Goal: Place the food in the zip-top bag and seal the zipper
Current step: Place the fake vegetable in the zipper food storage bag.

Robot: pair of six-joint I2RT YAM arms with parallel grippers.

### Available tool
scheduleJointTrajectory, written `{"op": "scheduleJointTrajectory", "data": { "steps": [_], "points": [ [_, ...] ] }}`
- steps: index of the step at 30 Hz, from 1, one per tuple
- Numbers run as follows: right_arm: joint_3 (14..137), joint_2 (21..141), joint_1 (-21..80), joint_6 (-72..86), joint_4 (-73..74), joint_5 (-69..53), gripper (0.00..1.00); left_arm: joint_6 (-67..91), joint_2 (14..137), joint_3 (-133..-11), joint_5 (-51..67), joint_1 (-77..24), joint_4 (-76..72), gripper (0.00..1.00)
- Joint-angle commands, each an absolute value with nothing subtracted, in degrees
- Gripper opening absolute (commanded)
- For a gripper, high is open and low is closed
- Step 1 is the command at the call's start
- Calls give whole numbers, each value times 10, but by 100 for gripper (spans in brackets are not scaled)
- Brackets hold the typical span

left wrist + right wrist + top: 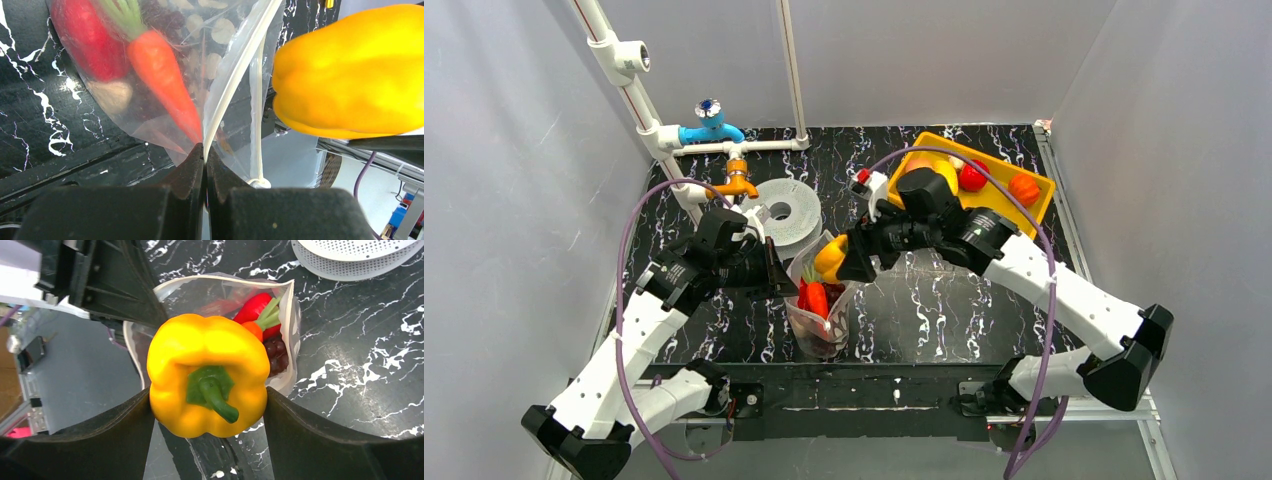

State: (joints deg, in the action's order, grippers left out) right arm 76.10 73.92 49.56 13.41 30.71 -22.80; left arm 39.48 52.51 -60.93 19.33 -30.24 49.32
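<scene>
The clear dotted zip-top bag (822, 318) stands open at the front middle of the table, also seen in the right wrist view (290, 325). Inside lie a carrot (162, 70), a red pepper (82, 37) and dark grapes (276, 352). My left gripper (205, 152) is shut on the bag's mouth edge, pinching the pale zipper (235, 75). My right gripper (207, 407) is shut on a yellow pepper (205, 372) and holds it just above the bag's open mouth; the pepper also shows in the top view (831, 258) and the left wrist view (350, 75).
A yellow tray (1042, 195) at the back right holds a red fruit (972, 176) and an orange one (1024, 188). A grey ring-shaped spool (784, 212) lies behind the bag. White pipes with a blue tap (709, 125) stand at the back left.
</scene>
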Motion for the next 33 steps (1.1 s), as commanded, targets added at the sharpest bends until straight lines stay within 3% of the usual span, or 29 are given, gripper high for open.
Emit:
{"op": "scheduleJointTrajectory", "data": {
  "steps": [1, 15, 29, 33],
  "points": [
    [808, 767, 536, 107, 333, -146, 9, 392, 519, -614, 200, -305, 498, 0],
    [864, 851, 579, 118, 357, -76, 25, 393, 514, -613, 197, -305, 503, 0],
    [869, 855, 588, 117, 365, -40, 71, 388, 519, -611, 199, -305, 500, 0],
    [872, 854, 592, 114, 364, -38, 79, 390, 518, -611, 199, -305, 499, 0]
  ]
}}
